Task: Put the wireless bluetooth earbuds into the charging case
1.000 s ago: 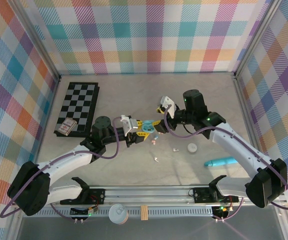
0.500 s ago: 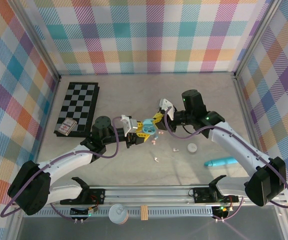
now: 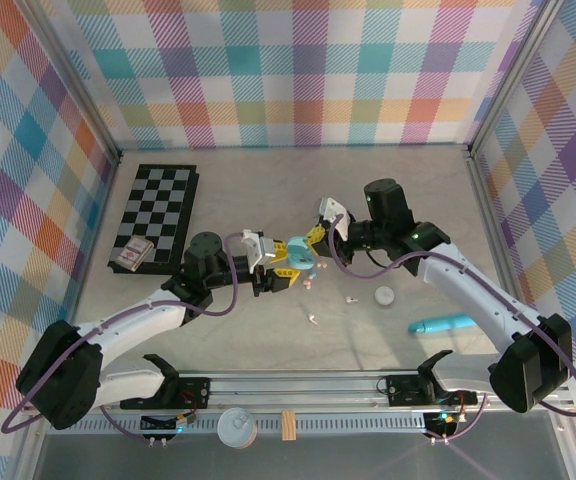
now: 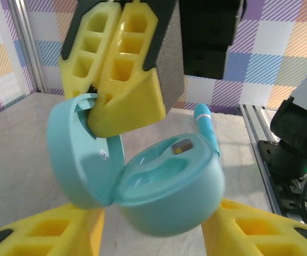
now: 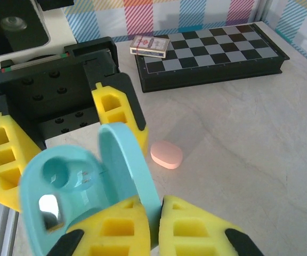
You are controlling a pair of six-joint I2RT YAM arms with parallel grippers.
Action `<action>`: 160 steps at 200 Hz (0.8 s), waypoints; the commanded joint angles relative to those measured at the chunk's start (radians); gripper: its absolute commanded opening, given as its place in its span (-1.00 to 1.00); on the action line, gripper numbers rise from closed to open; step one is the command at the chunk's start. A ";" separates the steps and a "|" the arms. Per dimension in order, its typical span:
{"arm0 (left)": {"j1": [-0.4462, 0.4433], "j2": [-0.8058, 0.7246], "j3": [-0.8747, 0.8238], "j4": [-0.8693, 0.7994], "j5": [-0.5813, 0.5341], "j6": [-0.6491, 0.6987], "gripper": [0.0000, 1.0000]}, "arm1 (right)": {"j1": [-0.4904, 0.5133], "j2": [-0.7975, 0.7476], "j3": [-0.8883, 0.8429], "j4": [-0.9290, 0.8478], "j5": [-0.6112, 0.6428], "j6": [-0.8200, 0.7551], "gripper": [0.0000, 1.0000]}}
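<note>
My left arm stretches forward, well above the table, and my left gripper (image 3: 288, 266) has the turquoise charging case (image 4: 169, 181) between its fingers, with the wells facing up. I cannot tell whether those fingers squeeze it or merely flank it. From the opposite side my right gripper (image 5: 152, 210), wrist bent down, has its fingers pinched together on the rim of the lid (image 4: 79, 149), propping it open. The earbuds (image 3: 350, 299) lie loose on the table (image 3: 268, 190), to the right of the case, not yet seated.
</note>
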 commanded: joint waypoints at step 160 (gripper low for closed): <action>0.000 0.115 0.036 0.200 -0.161 -0.087 0.82 | 0.082 -0.069 -0.075 0.275 0.493 -0.068 -1.00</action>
